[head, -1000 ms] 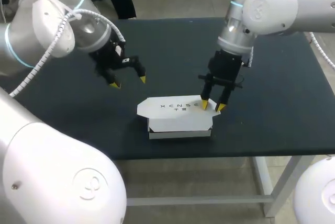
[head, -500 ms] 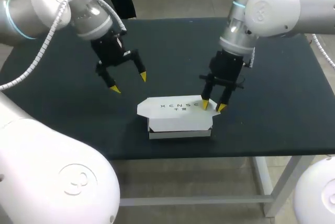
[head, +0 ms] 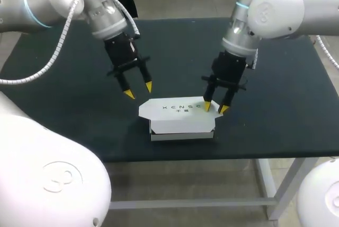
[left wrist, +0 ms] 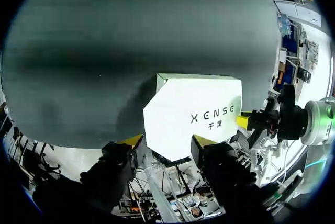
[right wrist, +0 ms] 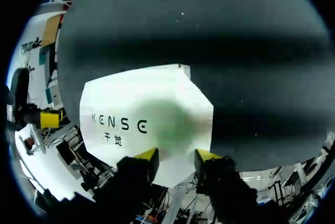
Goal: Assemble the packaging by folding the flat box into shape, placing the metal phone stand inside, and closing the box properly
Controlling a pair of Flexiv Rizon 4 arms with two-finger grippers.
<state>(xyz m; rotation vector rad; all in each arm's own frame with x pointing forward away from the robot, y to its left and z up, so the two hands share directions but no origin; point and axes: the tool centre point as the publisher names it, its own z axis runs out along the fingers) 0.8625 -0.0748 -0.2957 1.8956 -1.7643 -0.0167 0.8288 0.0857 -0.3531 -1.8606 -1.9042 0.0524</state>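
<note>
Swung my left gripper [head: 139,90], fingers spread, beside the box [head: 180,115] | right gripper [head: 214,107] parted on its right end | closing looks near.

Bright even light, soft shadows, dark banding

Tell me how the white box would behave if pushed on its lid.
The white box looks like thin card, so its lid would probably flex under the right gripper. Low and flat, it would likely slide on the table rather than tip.

A dark-topped table [head: 275,115] stands on pale legs.
</note>
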